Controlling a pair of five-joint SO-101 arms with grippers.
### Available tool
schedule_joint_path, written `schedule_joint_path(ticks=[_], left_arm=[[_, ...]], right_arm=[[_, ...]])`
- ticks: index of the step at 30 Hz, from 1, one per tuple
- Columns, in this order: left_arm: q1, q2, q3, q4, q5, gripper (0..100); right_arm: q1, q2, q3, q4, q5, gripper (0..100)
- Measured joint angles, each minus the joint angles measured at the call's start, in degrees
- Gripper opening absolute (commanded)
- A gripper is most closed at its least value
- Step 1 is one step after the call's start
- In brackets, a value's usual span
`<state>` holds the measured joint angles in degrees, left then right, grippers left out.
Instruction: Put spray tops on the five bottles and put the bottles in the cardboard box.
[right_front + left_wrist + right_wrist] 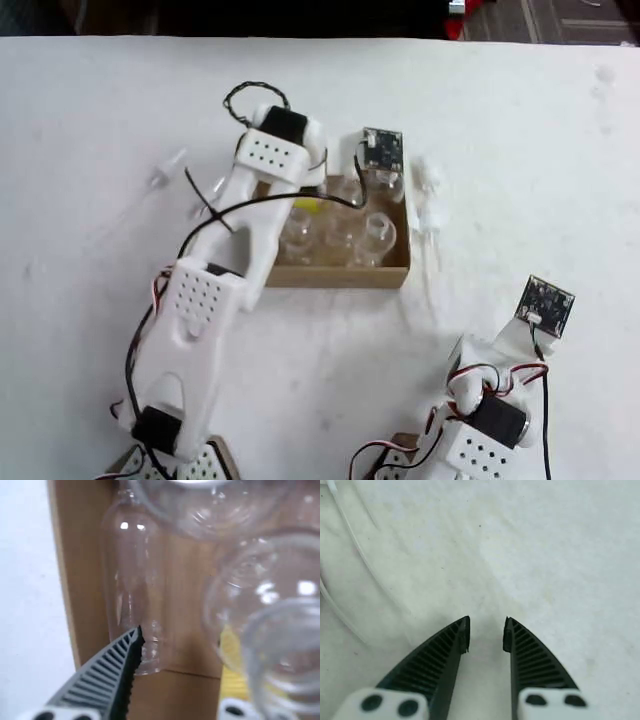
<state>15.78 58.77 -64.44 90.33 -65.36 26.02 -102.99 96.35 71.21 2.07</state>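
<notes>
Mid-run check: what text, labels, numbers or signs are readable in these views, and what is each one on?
No text is readable in any view.
cardboard box: plain walls, no print seen.
bottles: clear, no labels on them.
camera boards on the arms: any markings are too small to read.
yellow patch inside the box: blurred, nothing legible.

— What kind of place?
— Looks like a robotics lab bench: broad white-covered table (90, 90), two white perforated plastic robot arms (200, 300) (480, 430), loose black and red wiring (240, 205), bare dark square circuit boards (382, 148).
— Beyond the table?
— Dark floor strip (300, 15), grey carpet (560, 18).
</notes>
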Motion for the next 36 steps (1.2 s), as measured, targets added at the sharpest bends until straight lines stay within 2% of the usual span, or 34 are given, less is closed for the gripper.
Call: schedule_joint_path(ticks=[9, 14, 18, 36], left_arm=[[-0.53, 0.09, -0.09, 2.29, -0.88, 24], [-0.97, 0.18, -8.26, 2.37, 5.80, 24], [-1.58, 0.18, -12.40, 2.55, 7.38, 24], [-1.85, 7.21, -12.84, -0.44, 7.38, 27]], right_arm=[[0.00, 0.00, 0.00, 0.00, 0.00, 9.1], [0.00, 0.00, 0.00, 0.00, 0.00, 9.1], [0.00, 0.00, 0.00, 0.00, 0.00, 9.1], [0.00, 0.00, 0.00, 0.00, 0.00, 9.1]])
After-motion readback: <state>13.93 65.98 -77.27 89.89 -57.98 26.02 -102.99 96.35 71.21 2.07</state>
